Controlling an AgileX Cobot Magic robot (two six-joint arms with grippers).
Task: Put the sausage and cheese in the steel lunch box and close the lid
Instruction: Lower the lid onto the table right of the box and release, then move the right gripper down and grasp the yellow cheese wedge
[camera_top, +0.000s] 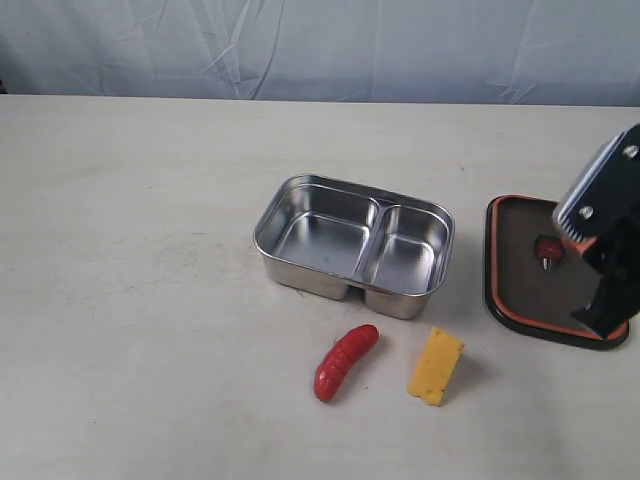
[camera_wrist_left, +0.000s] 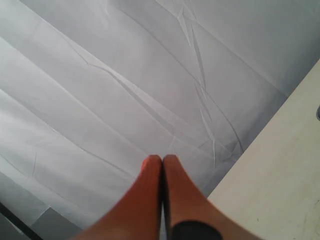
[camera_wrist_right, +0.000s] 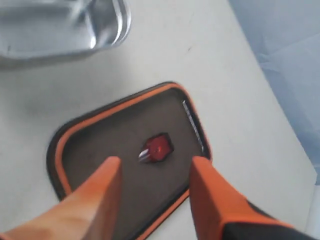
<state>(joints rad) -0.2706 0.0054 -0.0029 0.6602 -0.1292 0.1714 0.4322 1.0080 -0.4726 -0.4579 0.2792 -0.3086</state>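
Our exterior view took the table (camera_top: 130, 300) from high and well back, facing the backdrop (camera_top: 400, 50), our left wrist camera aimed at that backdrop, our right wrist camera sat close above the lid (camera_wrist_right: 125, 125) and steel lunch box (camera_wrist_right: 60, 25) corner, both shared with the exterior view

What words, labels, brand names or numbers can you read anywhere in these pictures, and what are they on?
None: no view shows any readable text.
The steel lunch box, the lid, the sausage and the cheese show no lettering, brand or number.
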